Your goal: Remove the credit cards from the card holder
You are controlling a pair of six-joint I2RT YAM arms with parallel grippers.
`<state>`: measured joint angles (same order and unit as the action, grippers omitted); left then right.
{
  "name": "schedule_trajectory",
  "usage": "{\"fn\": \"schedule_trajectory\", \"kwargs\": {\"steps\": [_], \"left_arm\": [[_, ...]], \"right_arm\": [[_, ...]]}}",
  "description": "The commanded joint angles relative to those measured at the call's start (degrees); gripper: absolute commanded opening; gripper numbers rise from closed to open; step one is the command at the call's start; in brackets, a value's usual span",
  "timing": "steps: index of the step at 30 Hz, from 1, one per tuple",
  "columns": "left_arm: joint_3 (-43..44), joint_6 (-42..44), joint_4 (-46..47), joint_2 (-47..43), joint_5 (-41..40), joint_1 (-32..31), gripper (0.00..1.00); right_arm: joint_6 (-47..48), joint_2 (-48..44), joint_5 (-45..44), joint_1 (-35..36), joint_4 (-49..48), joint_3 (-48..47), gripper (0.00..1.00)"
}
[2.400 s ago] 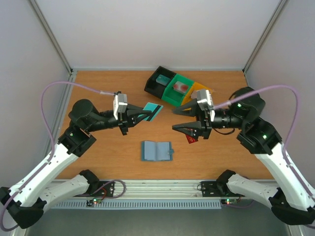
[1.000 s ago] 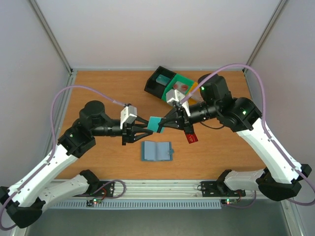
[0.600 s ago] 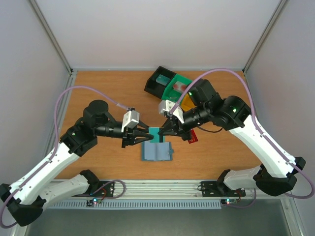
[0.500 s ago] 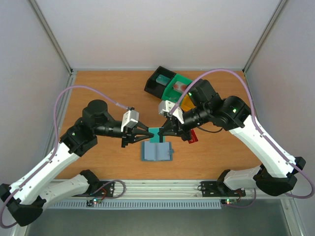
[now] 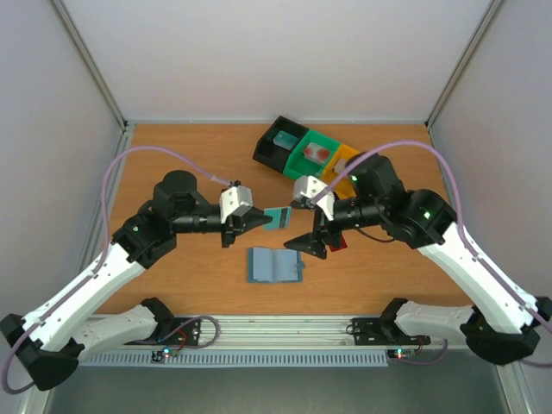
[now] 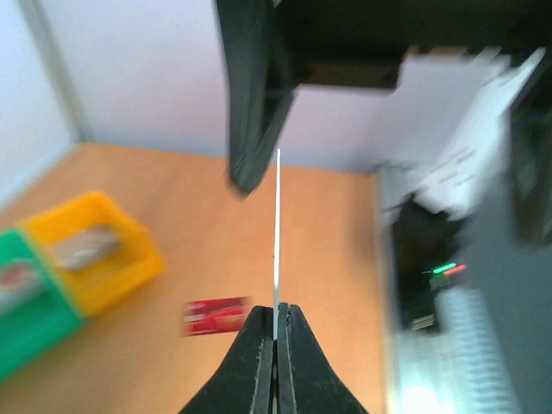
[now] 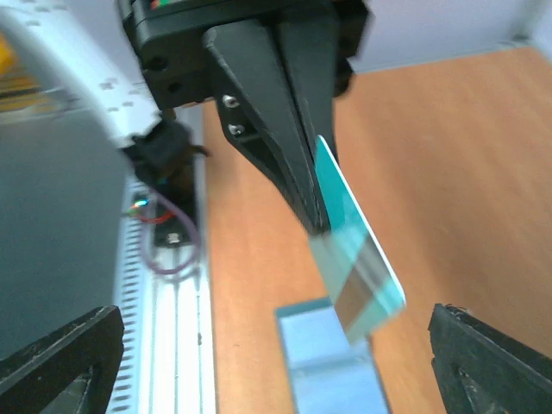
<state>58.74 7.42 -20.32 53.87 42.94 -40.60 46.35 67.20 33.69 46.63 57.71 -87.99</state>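
The light blue card holder [image 5: 274, 265] lies open on the table. My left gripper [image 5: 261, 219] is shut on the pale teal credit card [image 5: 277, 217] and holds it in the air above and behind the holder. The left wrist view shows that card edge-on [image 6: 277, 233] between the shut fingers. My right gripper [image 5: 312, 229] is wide open and empty, just right of the card; its view shows the teal card [image 7: 358, 259] above the holder [image 7: 332, 366]. A dark red card [image 5: 338, 244] lies on the table under my right gripper and also shows in the left wrist view [image 6: 216, 316].
Black [image 5: 280, 144], green [image 5: 312, 155] and yellow [image 5: 345, 162] bins stand in a row at the back centre, each with something inside. The two grippers face each other closely over the table's middle.
Half a second ago both grippers met at the teal card over the holder. Now the right gripper has opened and drawn back right, and the left gripper has lifted the card.
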Motion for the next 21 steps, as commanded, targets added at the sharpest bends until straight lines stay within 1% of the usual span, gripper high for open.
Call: {"fn": "schedule_trajectory", "kwargs": {"steps": [1,2,3,4,5,7,11,13,17,21], "left_arm": [[2.3,24.6,-1.9,5.9,-20.5,0.1,0.00],[3.3,29.7,-0.9,8.6,-23.8,0.9,0.00],[4.8,37.5,0.4,12.2,-26.4,2.1,0.00],[6.8,42.6,2.0,15.8,-28.2,3.7,0.00],[10.0,45.2,3.2,20.1,-29.2,5.3,0.00],[16.9,50.7,4.3,29.8,-29.2,8.3,0.00],[24.8,64.4,12.3,42.7,-26.3,11.0,0.00],[30.6,67.4,12.8,49.3,-25.9,11.6,0.00],[42.0,69.1,17.8,62.2,-27.5,13.1,0.00],[55.6,68.9,19.1,74.4,-30.3,14.1,0.00]], "right_arm": [[-8.5,-9.3,-9.8,-6.6,-13.1,9.6,0.99],[-11.0,-11.5,-11.4,-9.4,-15.6,12.0,0.98],[-12.5,-13.2,-12.2,-11.6,-16.6,13.8,0.98],[-13.6,-14.7,-12.7,-13.4,-17.2,15.2,0.99],[-14.4,-15.7,-13.2,-15.1,-17.2,16.1,0.98],[-14.8,-16.8,-13.9,-17.3,-16.4,17.0,0.99],[-13.7,-16.3,-13.5,-19.5,-14.5,17.7,0.98],[-13.1,-15.9,-13.0,-20.8,-14.4,18.1,0.99],[-13.0,-13.8,-8.5,-24.9,-14.6,18.6,0.99],[-13.4,-11.6,-5.4,-27.8,-14.9,19.0,0.99]]}}
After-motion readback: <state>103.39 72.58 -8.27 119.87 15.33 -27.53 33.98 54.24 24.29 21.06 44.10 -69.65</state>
